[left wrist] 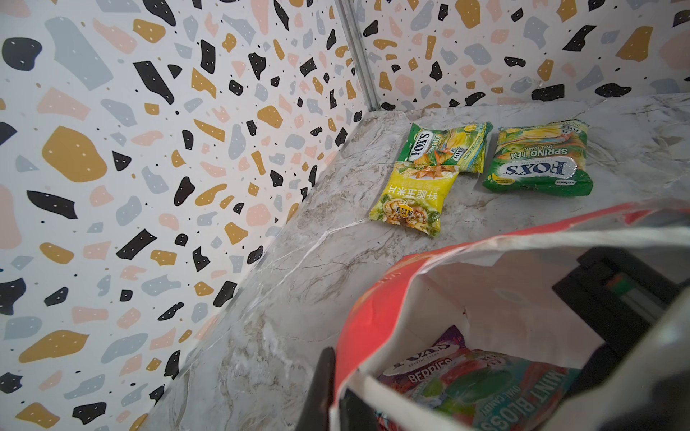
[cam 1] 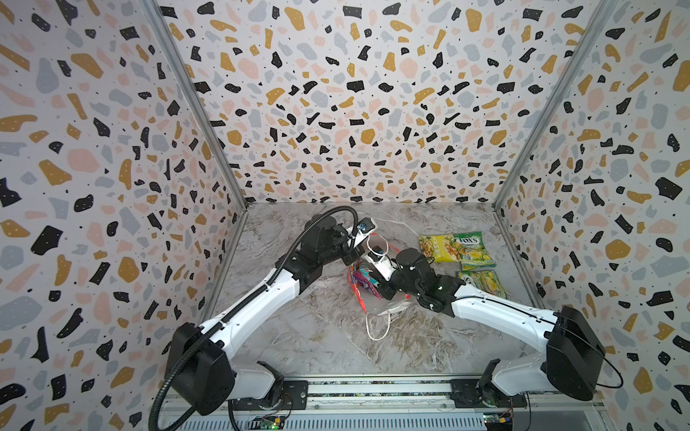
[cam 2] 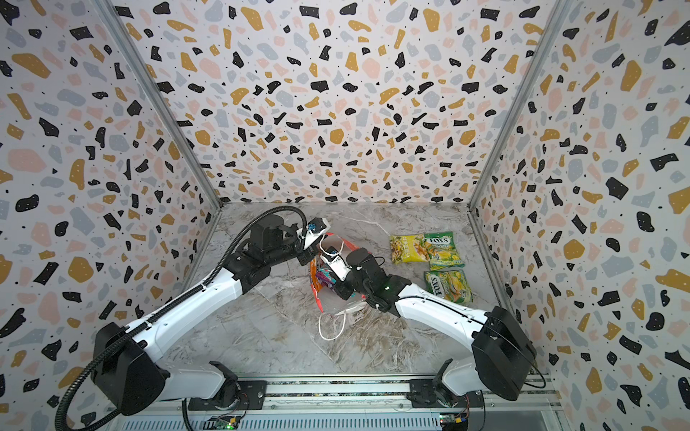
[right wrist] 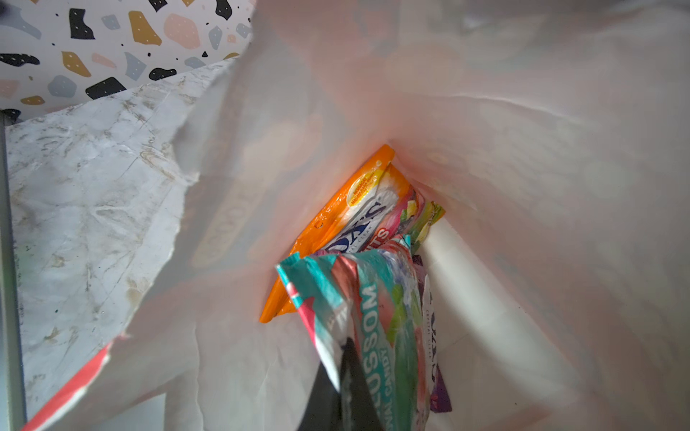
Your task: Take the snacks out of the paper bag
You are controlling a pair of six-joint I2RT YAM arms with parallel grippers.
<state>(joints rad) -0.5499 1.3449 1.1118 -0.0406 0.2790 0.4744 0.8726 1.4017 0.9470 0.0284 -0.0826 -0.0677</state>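
A robot test cell in a lab. Three flat wall panels printed with a terrazzo pattern of black, ochre, pink and grey chips [cam 1: 354, 93] box in a small marble-print tabletop [cam 1: 298, 336]. Bare aluminium posts [cam 1: 194, 100] join the panels at the corners. Along the open front edge, a metal mounting rail [cam 1: 373, 390] carries a white-and-black left robot arm [cam 1: 254, 309] and a matching right robot arm [cam 1: 500, 317]. A black corrugated cable [cam 1: 164, 388] and an exposed circuit board [cam 1: 270, 423] sit by the rail.
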